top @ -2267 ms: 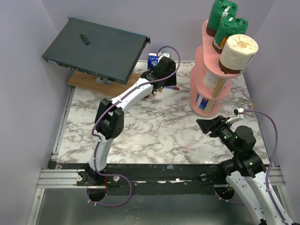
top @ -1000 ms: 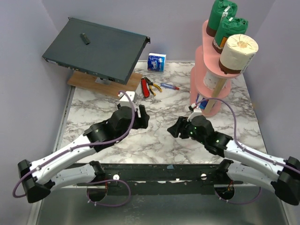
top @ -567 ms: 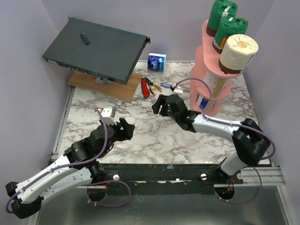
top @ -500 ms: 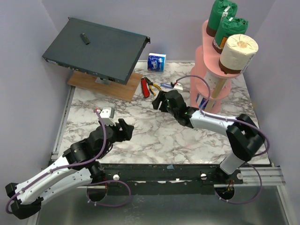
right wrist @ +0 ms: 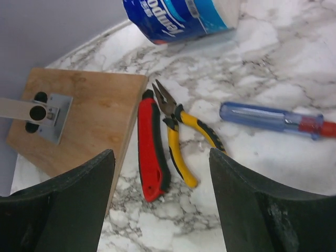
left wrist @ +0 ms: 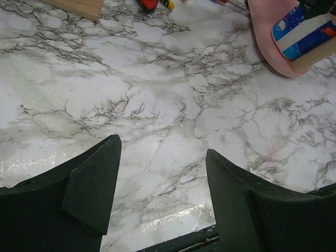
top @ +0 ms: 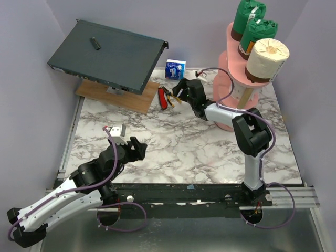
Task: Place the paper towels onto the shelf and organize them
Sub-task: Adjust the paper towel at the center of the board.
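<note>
While one roll lies off the rack, step in hand: a reach for the blue-and-white wrapped paper towel roll (top: 175, 69), upper centre by the back wall, is judged under way.
Pink three-tier shelf (top: 222, 67): upper right, already loaded with other rolls.
Right gripper (right wrist: 160, 155): jaws held apart, nothing gripped; poised over the yellow-handled pliers (right wrist: 151, 157), short of the roll.
Left gripper (left wrist: 160, 147): partly open, nothing held, lower left.
Next move: the open jaws must be carried past the pliers and closed round the roll.

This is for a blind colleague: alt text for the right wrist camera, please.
The right gripper hangs open over a marble table, above a red-handled tool and yellow-handled pliers. A blue screwdriver lies at right, a blue-wrapped paper towel roll at top, a wooden board at left.
</note>
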`<state>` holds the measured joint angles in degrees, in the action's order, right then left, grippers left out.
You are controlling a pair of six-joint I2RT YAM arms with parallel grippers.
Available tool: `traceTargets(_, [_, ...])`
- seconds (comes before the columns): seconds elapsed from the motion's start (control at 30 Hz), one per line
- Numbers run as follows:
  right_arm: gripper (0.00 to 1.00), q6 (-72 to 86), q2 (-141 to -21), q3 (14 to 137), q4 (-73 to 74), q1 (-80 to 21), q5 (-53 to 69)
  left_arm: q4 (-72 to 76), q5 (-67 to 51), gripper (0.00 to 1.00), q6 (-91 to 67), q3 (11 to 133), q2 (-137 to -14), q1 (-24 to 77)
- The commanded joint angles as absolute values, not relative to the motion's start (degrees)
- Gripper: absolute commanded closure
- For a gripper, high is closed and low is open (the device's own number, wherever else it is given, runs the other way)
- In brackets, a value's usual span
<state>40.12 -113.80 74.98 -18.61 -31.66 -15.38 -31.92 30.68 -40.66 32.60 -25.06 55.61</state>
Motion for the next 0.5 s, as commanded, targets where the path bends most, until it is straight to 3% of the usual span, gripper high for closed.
traceTargets(0.0, [0.22,39.9,-119.5,82.8,-20.7,-29.2,-16.9,-31.6,33.2,0.31,-42.0,31.4,-23.1,55.7])
traceTargets(0.23, [0.18,46.1,-127.2,91.0,-20.8,-22.9,-9.4,-33.6,36.0,0.31,-42.9,31.5,-21.9,55.7])
traceTargets(0.47, [0.05,42.5,-135.9,103.2,-19.4,-22.1,-7.7,-32.4,37.6,0.30,-42.8,31.6,-23.7,55.7])
